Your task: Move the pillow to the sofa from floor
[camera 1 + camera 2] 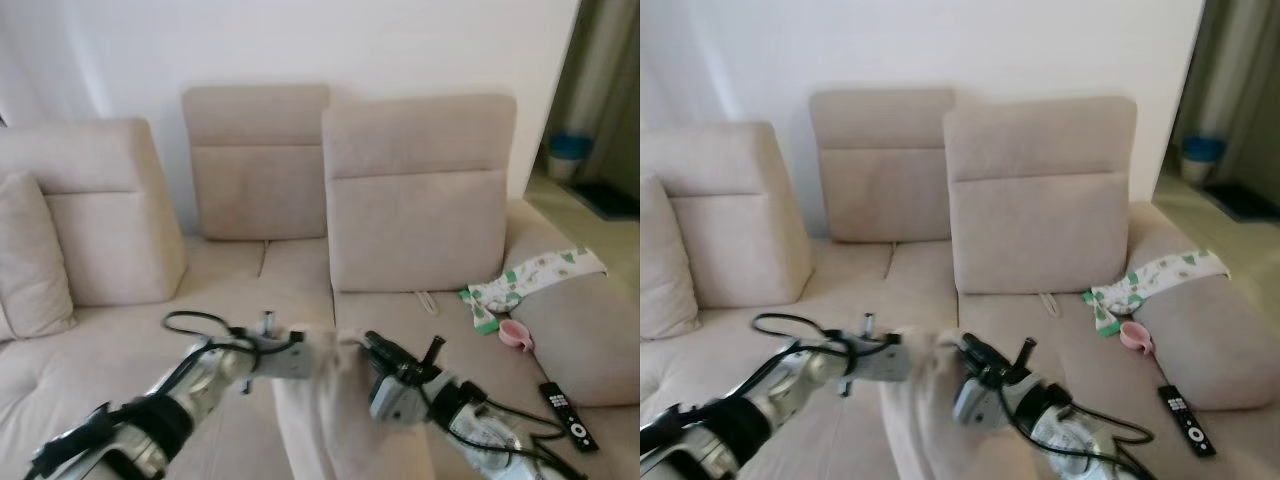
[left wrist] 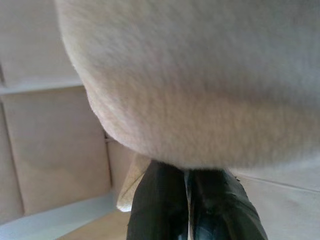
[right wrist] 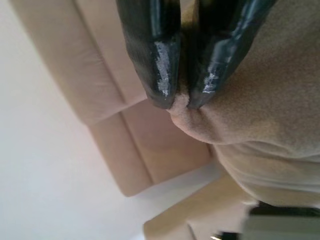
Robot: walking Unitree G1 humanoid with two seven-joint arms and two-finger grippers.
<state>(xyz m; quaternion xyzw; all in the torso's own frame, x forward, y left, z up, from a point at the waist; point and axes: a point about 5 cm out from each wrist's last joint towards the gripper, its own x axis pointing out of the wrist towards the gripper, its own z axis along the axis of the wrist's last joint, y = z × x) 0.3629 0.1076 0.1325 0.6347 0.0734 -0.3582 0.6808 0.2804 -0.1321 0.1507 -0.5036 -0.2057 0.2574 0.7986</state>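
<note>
Beige plush pillow (image 1: 340,420) at bottom centre, pinched by both: left gripper (image 2: 187,200) fingers clamped on edge, right gripper (image 3: 181,97) fingers nipping corner. Keep both grips firm, carry level over beige fabric sofa (image 1: 290,275) seat, lower, then release.

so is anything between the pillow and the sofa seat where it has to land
Nothing visible does. Both grippers, left and right, pinch the pillow above bare seat cushion; the remote and cloth lie off right.

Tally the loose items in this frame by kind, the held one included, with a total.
Back cushions: 3, left, middle, right
Pillows: 2, one held by both end effectors, left and right; one at the sofa's left end
Patterned cloth: 1
Pink cup: 1
Remote control: 1
Total: 8
</note>
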